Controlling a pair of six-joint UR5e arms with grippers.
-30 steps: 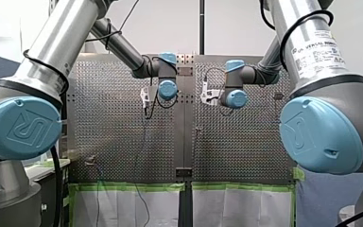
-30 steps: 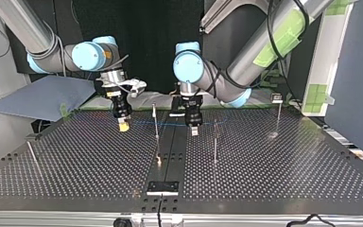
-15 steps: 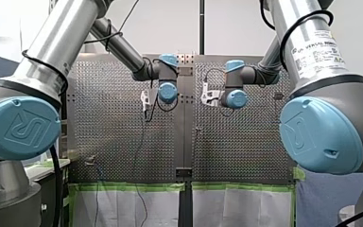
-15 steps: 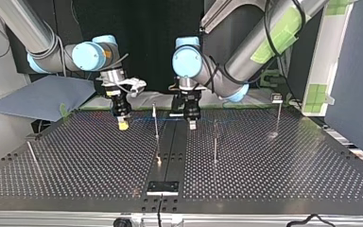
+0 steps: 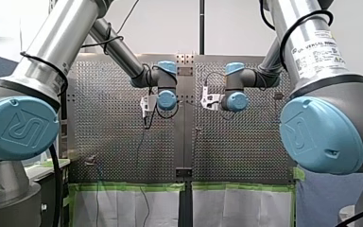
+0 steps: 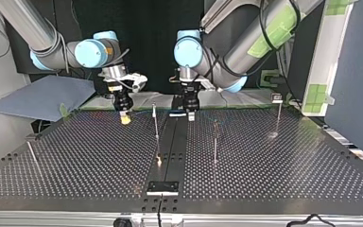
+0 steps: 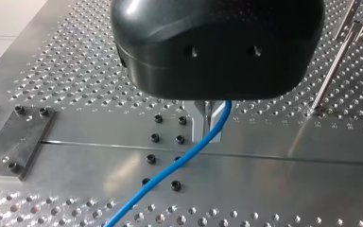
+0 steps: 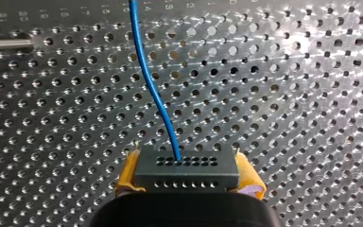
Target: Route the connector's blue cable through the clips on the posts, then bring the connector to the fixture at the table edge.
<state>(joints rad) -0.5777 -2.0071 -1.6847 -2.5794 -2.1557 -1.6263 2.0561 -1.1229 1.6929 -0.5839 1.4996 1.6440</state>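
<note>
The dark grey connector (image 8: 187,174) sits between the yellow pads (image 8: 128,171) of my right gripper (image 8: 187,163), which is shut on it. The blue cable (image 8: 153,90) leaves the connector's face and runs ahead over the perforated plate. In the left wrist view my left gripper (image 7: 207,128), black with metal fingers, is shut on the blue cable (image 7: 179,158) just above the table's centre seam. In the top view my right gripper (image 6: 125,118) hangs at the left and my left gripper (image 6: 190,115) near the middle. The cable (image 6: 144,112) is a faint line between them, passing a thin post (image 6: 155,121).
More thin posts stand at the top view's middle (image 6: 215,141), right (image 6: 278,115) and far left (image 6: 32,154). A black fixture plate (image 6: 162,187) sits at the near table edge on the centre strip. A grey-blue sheet (image 6: 42,97) lies beyond the table's left corner.
Both grippers have moved toward the top view's far edge, back toward the arms' side. The left one has drawn further back than the right. Both grips are unchanged.
</note>
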